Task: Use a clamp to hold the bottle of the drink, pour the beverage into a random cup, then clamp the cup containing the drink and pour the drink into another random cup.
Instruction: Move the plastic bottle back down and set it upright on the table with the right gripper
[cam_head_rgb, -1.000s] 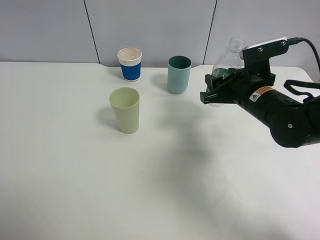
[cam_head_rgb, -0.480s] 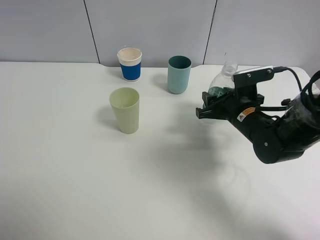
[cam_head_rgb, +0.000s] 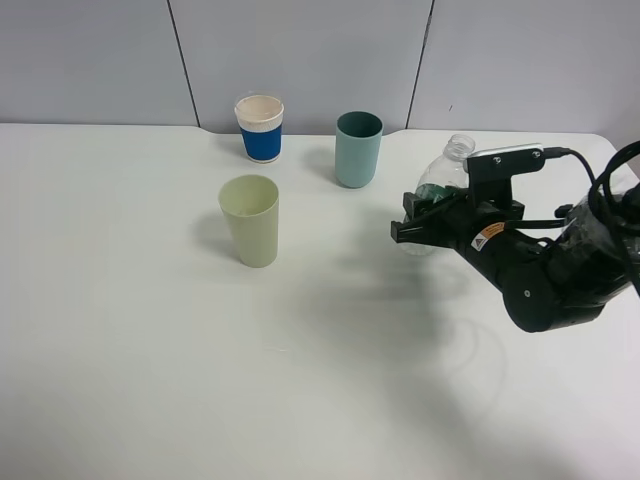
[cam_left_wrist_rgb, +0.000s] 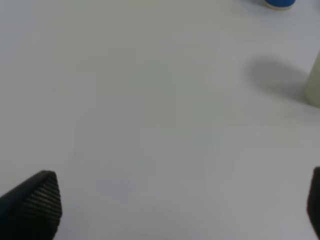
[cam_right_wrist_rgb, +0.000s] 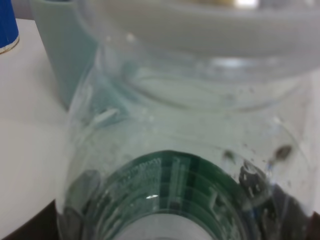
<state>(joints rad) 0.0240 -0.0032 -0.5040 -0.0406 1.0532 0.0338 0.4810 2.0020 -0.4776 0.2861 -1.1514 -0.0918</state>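
Left claw (cam_left_wrist_rgb: 175, 205) is hanging over bare desk (cam_left_wrist_rgb: 150, 100) with its jaws spread wide, only the ribbed black fingertips (cam_left_wrist_rgb: 37, 200) showing at the edge of its wrist view, and it is holding nothing. On the desk, the pale yellow-green cup (cam_head_rgb: 250, 220) is standing upright to the left of the teal cup (cam_head_rgb: 358, 149) and nearer the camera, well apart from it. The white cup with a blue band (cam_head_rgb: 260, 128) is also sitting to the left of the teal cup, slightly farther back. Right of the teal cup, the right claw (cam_head_rgb: 405, 218) is clamping the bottle (cam_head_rgb: 445, 172) around its green label (the open neck is poking up above the black arm (cam_head_rgb: 540, 280)). The bottle is standing nearly upright, near the teal cup but not touching it; whether its base is resting on the desk I cannot tell.
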